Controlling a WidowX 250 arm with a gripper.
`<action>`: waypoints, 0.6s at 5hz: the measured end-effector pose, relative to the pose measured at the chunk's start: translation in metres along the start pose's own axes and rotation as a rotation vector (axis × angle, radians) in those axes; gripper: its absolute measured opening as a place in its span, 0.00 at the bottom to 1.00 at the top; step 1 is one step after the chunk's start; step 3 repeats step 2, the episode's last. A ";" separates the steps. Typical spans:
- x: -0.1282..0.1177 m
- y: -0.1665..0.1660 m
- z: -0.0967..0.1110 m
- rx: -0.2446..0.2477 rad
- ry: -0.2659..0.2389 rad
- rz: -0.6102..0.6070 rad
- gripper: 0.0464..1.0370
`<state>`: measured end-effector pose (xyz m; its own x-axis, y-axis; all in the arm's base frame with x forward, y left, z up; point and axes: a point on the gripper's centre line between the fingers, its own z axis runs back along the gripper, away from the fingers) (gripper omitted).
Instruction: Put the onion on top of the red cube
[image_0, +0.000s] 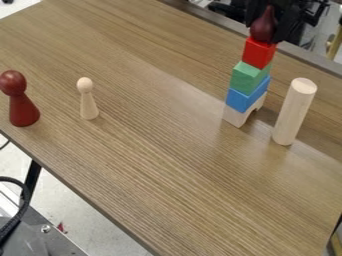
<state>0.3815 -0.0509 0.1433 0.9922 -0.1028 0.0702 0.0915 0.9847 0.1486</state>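
Across the wood-grained tabletop (167, 175), a pale arch (234, 116) is supporting a blue block (243, 100), green block (248, 80) and red cube (258, 53), with the dark onion (263, 27) sitting on top. The end effector (270, 24) is hanging at the onion; whether it is grasping cannot be told. A pale cylinder (293, 114) is standing beside the stack.

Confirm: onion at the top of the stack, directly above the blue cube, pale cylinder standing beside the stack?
Wrong cube: the camera view shows the onion directly above the red cube. It is at the top of the stack, and the pale cylinder stands beside the stack.
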 end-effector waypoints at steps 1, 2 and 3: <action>0.000 -0.001 -0.001 -0.003 0.002 0.010 0.90; 0.000 -0.003 0.000 -0.028 0.006 0.021 0.96; 0.000 -0.003 0.000 -0.028 0.006 0.021 0.96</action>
